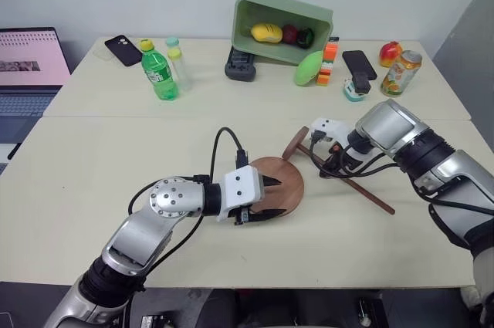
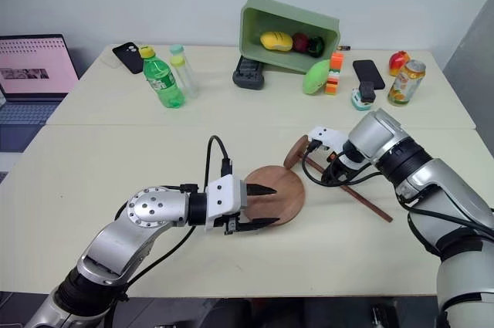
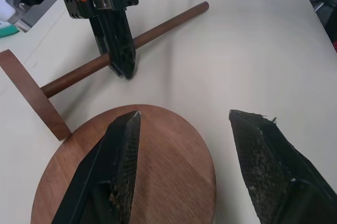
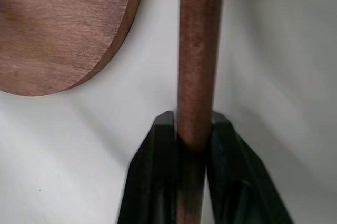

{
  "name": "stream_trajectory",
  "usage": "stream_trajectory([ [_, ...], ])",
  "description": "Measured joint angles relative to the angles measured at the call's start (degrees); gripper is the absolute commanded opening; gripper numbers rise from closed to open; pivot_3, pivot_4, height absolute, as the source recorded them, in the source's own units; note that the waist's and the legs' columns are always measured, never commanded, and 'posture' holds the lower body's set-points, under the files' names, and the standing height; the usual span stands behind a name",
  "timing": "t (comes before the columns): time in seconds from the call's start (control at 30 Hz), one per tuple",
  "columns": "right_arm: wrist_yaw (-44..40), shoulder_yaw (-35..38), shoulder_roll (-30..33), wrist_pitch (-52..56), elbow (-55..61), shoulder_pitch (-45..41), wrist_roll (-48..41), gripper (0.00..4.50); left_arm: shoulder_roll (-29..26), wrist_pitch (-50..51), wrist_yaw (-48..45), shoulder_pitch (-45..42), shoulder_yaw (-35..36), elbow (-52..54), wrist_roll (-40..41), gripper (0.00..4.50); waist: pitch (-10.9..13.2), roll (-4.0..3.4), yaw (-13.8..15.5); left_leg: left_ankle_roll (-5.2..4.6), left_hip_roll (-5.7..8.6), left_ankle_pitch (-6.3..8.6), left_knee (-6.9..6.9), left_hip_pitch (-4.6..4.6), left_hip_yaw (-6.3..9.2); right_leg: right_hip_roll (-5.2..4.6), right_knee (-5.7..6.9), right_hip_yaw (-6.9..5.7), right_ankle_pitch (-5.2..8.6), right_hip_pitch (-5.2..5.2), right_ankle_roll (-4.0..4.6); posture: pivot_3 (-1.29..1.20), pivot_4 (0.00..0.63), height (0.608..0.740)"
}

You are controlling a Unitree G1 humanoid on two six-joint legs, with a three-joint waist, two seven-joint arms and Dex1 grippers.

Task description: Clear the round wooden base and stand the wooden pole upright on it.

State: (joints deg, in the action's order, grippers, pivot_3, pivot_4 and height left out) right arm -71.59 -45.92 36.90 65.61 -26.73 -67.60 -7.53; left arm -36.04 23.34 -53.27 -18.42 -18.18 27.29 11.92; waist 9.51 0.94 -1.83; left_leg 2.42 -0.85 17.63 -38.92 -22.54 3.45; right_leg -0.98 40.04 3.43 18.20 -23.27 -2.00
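Judging by how things lie, the clearing is done and the standing-up is barely begun. The flat reddish-brown round wooden base (image 1: 279,187) lies bare on the table, with the left gripper (image 1: 261,199) spread wide over its near edge, holding nothing. Just beyond the base, the right gripper (image 3: 120,60) is clamped on the shaft of the thin dark-brown wooden pole (image 1: 351,185), which lies on the table, its disc end (image 1: 294,143) propped beside the base. Lifting, turning upright and seating remain.

Office-like lab: cream tables (image 1: 93,212), open laptop (image 1: 29,65), phones, bare wall.
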Motion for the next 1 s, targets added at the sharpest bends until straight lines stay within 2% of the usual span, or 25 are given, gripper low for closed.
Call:
stream_trajectory([
  [0.2,-0.3,1.5,-0.7,1.3,-0.6,0.0,0.0,0.26,-0.2,-0.3,-0.6,0.0,0.0,-0.9,0.0,2.78,0.0,0.00,0.0,0.00,0.01,0.00,0.00,-0.02,0.02,-0.01,0.00,-0.02,0.00,0.00,0.00,0.00,0.150,0.740],
  [0.3,0.8,4.6,-1.1,3.3,-0.4,-0.1,-0.5,0.26,-0.2,-0.3,-0.9,-0.1,0.5,-1.4,0.3,2.78,0.0,0.00,0.0,0.00,0.03,0.00,-0.02,-0.06,0.07,-0.04,0.01,-0.06,0.00,-0.02,0.00,0.00,0.150,0.740],
  [0.43,5.6,16.2,-0.4,6.3,4.5,-1.1,-2.4,0.26,-0.4,-0.2,-0.5,0.2,5.5,-3.0,2.2,2.78,0.0,-0.02,0.0,0.00,0.03,-0.01,-0.04,-0.26,0.15,-0.06,0.04,-0.15,0.00,-0.19,0.00,0.00,0.150,0.740],
  [0.53,9.8,28.8,1.5,6.0,19.0,1.5,-5.4,0.26,-2.9,1.2,0.0,1.8,11.0,-3.3,4.0,2.78,0.0,-0.03,0.1,0.01,0.02,-0.01,-0.02,-0.41,0.34,-0.08,-0.05,-0.41,0.00,-0.23,-0.01,0.00,0.150,0.740],
  [0.63,12.9,36.1,0.2,4.6,29.0,6.5,-8.0,0.26,-5.1,1.4,-0.2,3.4,13.3,-3.8,4.2,2.78,0.0,-0.02,0.1,0.00,0.05,-0.01,-0.04,-0.41,0.44,-0.14,-0.04,-0.60,0.00,-0.14,-0.01,0.00,0.150,0.740],
  [0.8,21.1,48.1,-9.0,-1.3,44.6,17.2,-12.5,0.26,-9.2,1.8,-2.5,5.8,16.4,-4.7,5.8,2.78,0.0,0.00,0.1,0.00,0.08,-0.05,-0.05,-0.39,0.66,-0.14,0.02,-0.82,0.00,-0.02,-0.01,0.00,0.150,0.740],
  [0.87,24.6,52.6,-16.0,-7.3,50.8,23.9,-15.0,0.26,-11.3,1.7,-4.1,6.0,18.4,-5.0,6.4,2.78,0.0,0.00,0.1,0.02,0.07,-0.07,-0.03,-0.39,0.75,-0.11,0.01,-0.93,0.00,0.02,-0.01,0.00,0.150,0.740],
  [0.93,27.4,53.1,-21.0,-13.0,54.7,29.8,-16.4,0.26,-12.7,1.3,-6.3,6.0,19.9,-5.2,8.0,2.78,0.0,-0.08,0.1,0.21,0.14,-0.17,-0.02,-0.39,0.74,-0.12,0.01,-0.91,0.00,0.02,-0.01,0.00,0.150,0.740],
  [1.0,29.4,53.0,-22.7,-15.4,56.2,31.8,-16.4,0.26,-13.1,0.8,-7.5,6.0,20.2,-5.3,8.4,2.78,0.0,-0.10,0.0,0.26,0.18,-0.20,-0.03,-0.38,0.71,-0.11,0.04,-0.89,0.00,0.02,-0.01,0.00,0.150,0.740],
])
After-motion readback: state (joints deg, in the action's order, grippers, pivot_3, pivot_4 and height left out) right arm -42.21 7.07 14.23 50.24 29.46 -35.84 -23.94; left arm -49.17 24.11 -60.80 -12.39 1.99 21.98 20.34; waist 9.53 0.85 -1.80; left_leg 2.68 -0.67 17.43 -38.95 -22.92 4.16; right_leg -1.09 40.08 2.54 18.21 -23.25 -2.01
